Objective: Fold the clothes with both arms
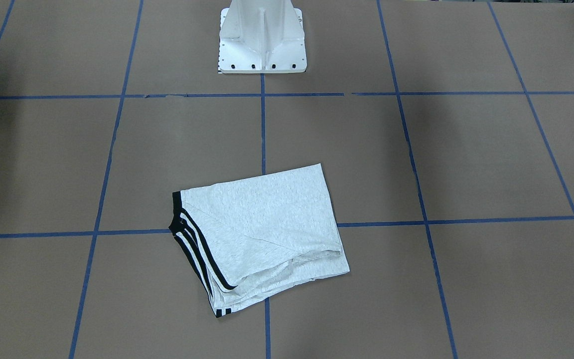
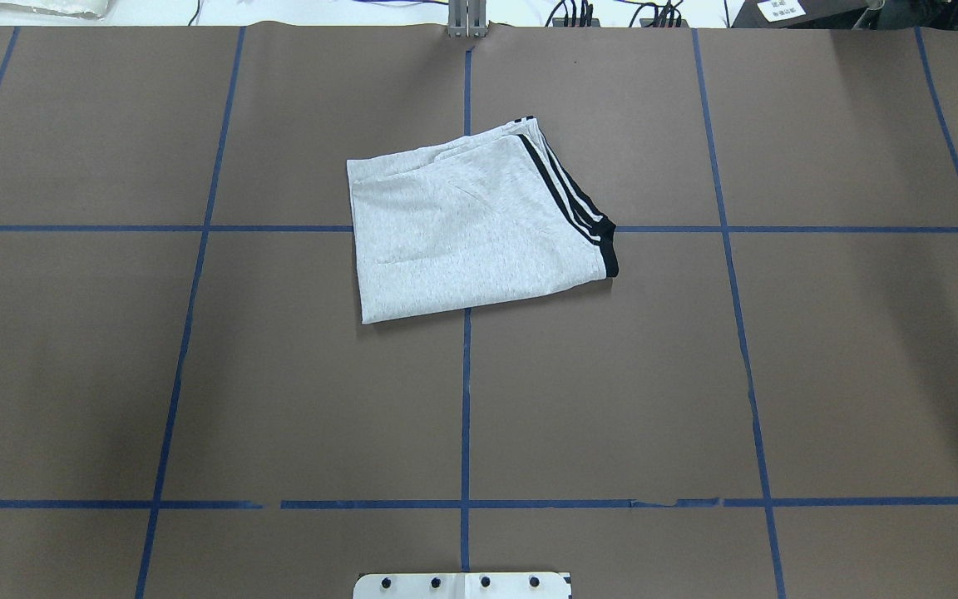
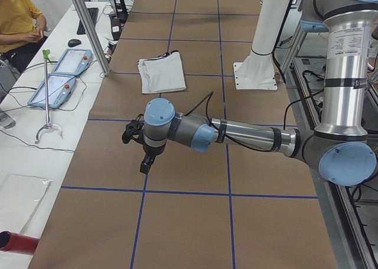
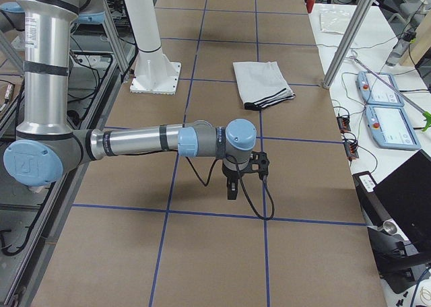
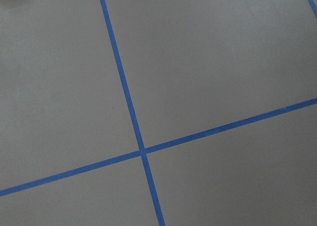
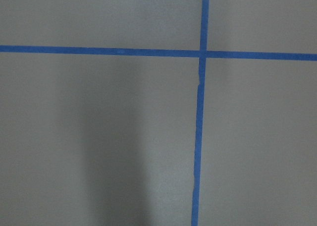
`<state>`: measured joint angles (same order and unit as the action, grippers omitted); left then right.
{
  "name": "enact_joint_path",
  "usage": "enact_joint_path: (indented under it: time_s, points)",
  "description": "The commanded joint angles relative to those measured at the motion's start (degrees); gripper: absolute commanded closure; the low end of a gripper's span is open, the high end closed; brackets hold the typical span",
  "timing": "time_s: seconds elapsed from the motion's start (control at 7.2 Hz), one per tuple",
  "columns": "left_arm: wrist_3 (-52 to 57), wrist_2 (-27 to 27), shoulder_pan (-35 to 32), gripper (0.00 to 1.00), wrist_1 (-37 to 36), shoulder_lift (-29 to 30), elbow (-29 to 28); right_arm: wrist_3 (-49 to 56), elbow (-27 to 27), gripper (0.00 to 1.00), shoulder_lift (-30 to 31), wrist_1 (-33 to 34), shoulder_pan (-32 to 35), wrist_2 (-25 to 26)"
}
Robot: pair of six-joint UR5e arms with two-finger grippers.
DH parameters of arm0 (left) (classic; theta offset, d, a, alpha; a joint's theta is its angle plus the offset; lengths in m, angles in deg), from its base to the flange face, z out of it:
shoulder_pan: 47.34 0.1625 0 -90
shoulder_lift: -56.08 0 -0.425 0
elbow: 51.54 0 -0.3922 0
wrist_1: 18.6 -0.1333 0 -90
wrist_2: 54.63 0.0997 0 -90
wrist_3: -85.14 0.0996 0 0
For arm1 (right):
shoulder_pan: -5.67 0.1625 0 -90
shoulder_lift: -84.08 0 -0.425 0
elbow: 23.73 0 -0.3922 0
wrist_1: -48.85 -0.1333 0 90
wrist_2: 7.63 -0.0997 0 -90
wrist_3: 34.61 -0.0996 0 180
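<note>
The clothes are one light grey T-shirt (image 1: 262,234) (image 2: 471,241), folded into a rough rectangle on the brown table, with its black neckband and black stripes along one side. Nothing touches it. In the exterior left view it (image 3: 162,73) lies well beyond my left gripper (image 3: 145,163), which hangs high over bare table and points down. In the exterior right view it (image 4: 262,83) lies far past my right gripper (image 4: 231,189), which also points down over bare table. Both grippers are open. Both wrist views show brown table and blue tape, the left one also a bit of white bench and something red in a corner.
The white pedestal base (image 1: 262,40) (image 2: 462,585) stands at the robot's edge of the table. Blue tape lines (image 2: 466,399) grid the brown cover. Teach pendants (image 3: 62,74) (image 4: 390,118) and a grabber tool (image 3: 47,92) lie on the side bench, where a seated person (image 3: 18,15) shows.
</note>
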<state>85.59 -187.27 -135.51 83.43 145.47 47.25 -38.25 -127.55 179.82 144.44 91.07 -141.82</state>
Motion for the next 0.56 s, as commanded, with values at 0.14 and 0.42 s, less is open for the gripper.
enact_joint_path:
  time_s: [0.14,0.42]
  points:
    - [-0.2,0.8,-0.1,0.00,-3.7,1.4,-0.5,-0.5,0.4,0.00,-1.1,-0.1,-1.0,4.2]
    - [-0.3,-0.8,-0.1,0.00,-4.6,1.0,-0.7,-0.5,1.9,0.00,-3.1,0.0,-1.6,5.3]
